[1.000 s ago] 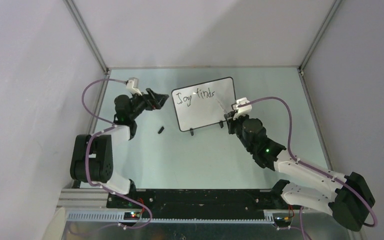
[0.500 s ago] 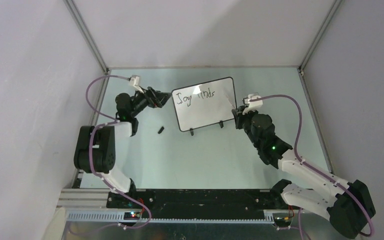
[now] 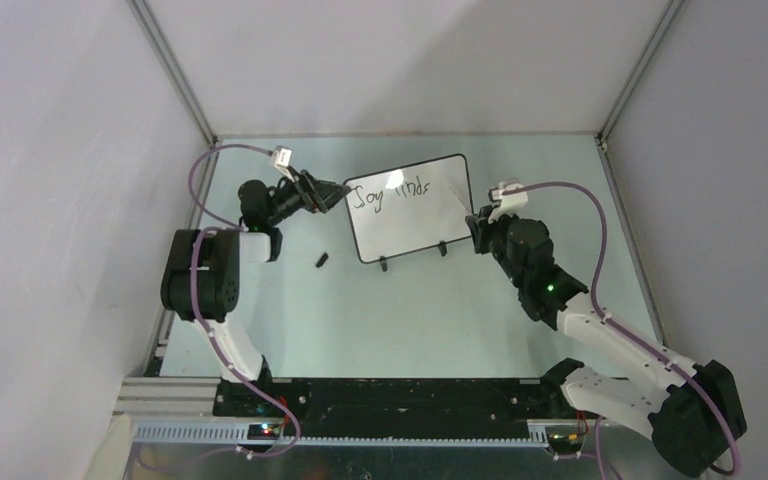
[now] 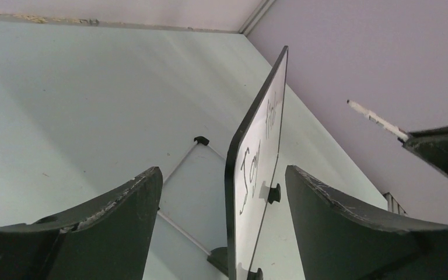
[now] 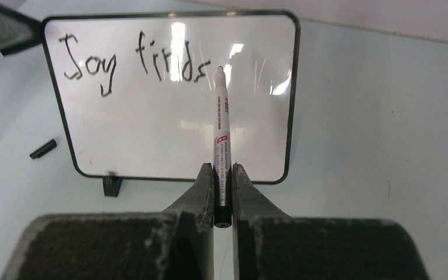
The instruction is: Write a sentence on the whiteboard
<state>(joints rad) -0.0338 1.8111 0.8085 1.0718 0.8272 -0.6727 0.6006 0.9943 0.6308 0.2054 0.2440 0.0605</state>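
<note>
The whiteboard (image 3: 407,208) stands upright on its two small feet near the back of the table (image 3: 380,310), between the two arms. Its long side runs left to right with a slight skew, and its writing face looks toward the near edge. The sentence (image 5: 134,61) is only begun: "Joy finds" sits along the top line, and the rest of the face is blank. The right gripper (image 5: 222,172) is clamped tight on the pen (image 5: 222,134). The pen's long axis runs straight out from the fingers toward the board, with the tip forward and aimed just after the last letter. In the left wrist view the tip is apart from the face, so I judge the pen is lifted off. The left gripper (image 3: 332,192) stands wide, with the left edge of the board between its fingers, and a gap shows on each side. I think the main risk is in the board itself. It is light and has small feet, so a firm press of the pen could push it back or tip it if the left fingers are not holding it. If these fingers close off centre, they may twist the board, and the front finger could smear "Joy". Only a little room is left beside "finds", so the next word may run off the edge unless it drops to a new line. A small black piece (image 3: 320,261), perhaps the cap, lies on the table near the left foot, apart from everything.
</note>
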